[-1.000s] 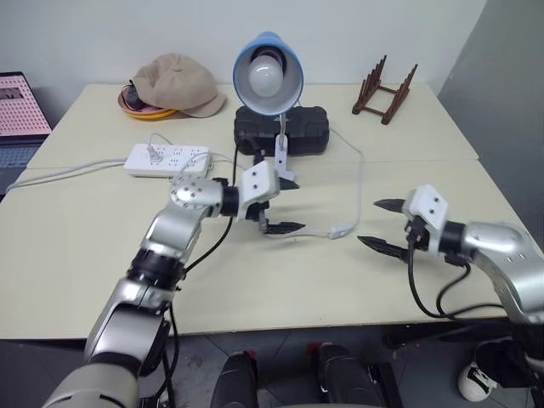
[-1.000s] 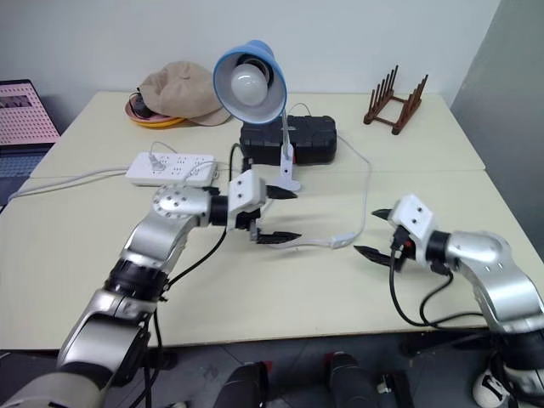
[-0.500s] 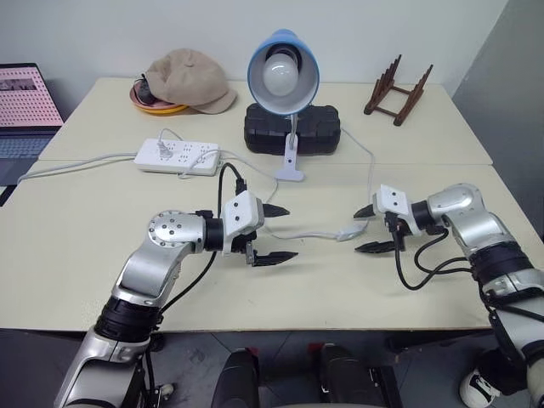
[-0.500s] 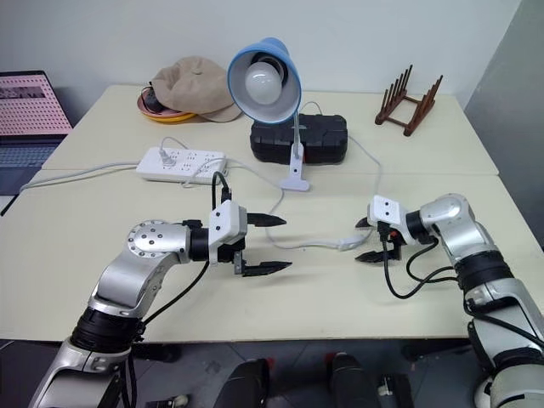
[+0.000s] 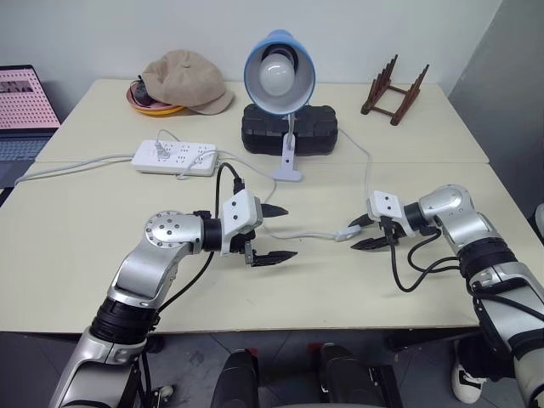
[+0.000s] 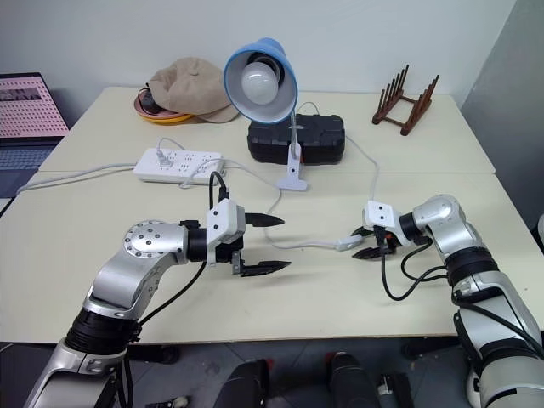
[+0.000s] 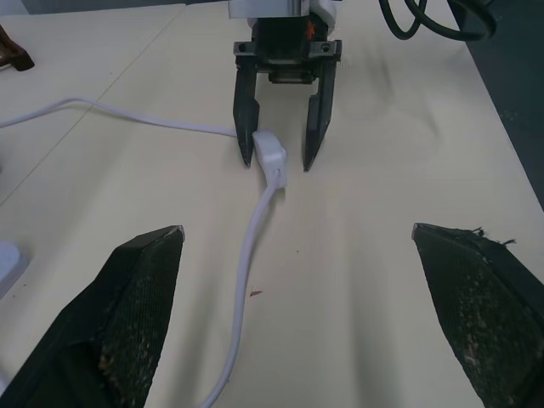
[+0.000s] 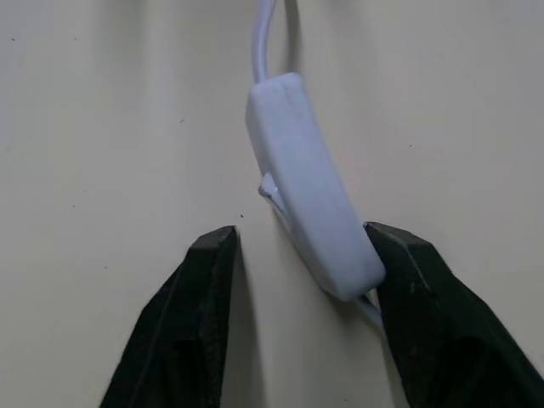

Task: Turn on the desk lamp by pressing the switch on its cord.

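While the lamp (image 5: 280, 72) is dark, right hand (image 5: 361, 231) straddles the switch (image 5: 343, 232), partly spread | left hand (image 5: 272, 231) spread wide, holding nothing

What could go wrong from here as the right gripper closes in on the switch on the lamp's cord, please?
1. In the right wrist view the switch lies skewed between the right gripper fingers, against one finger with a gap to the other; closing may push it sideways rather than press the rocker.
2. The cord lies slack on the table, so the switch may slide away.
3. The left gripper hangs open over the cord and could snag it.
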